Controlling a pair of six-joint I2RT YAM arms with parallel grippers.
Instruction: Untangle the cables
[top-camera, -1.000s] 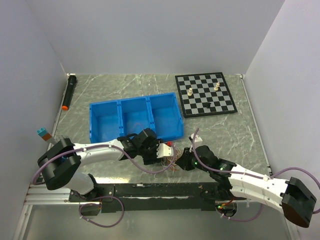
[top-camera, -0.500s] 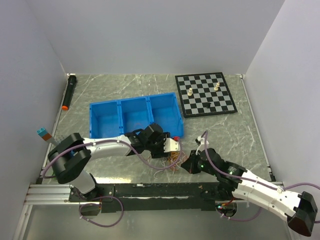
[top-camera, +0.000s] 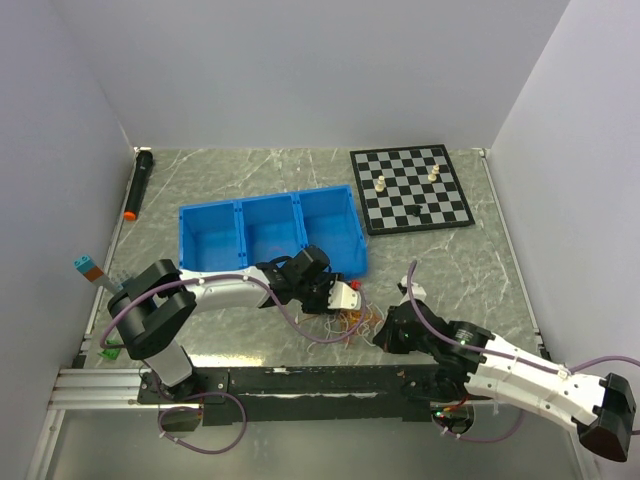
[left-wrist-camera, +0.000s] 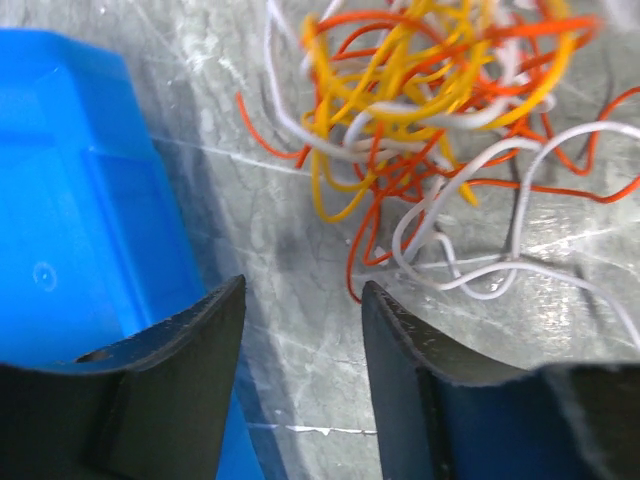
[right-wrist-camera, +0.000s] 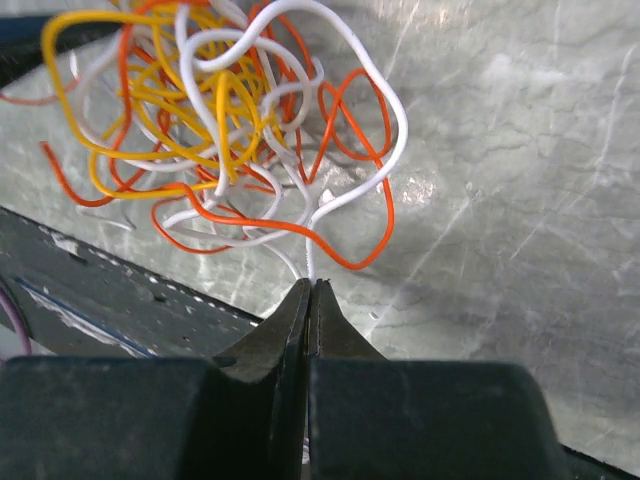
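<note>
- Cables (top-camera: 354, 322) lie in one red, orange, yellow and white tangle on the bench (top-camera: 450, 260), close to its near edge and about mid-width, between your two hands.
- Your left hand (left-wrist-camera: 302, 290) is spread with nothing in it, low over bare bench, just beside the blue bin (left-wrist-camera: 70, 180) and near the tangle.
- Your right hand (right-wrist-camera: 308, 288) is pressed together, pinching one white strand at the tangle's edge.

Glossy cables (right-wrist-camera: 220, 130), smooth blue plastic bin (left-wrist-camera: 70, 200), polished marbled tabletop (right-wrist-camera: 500, 150)
</note>
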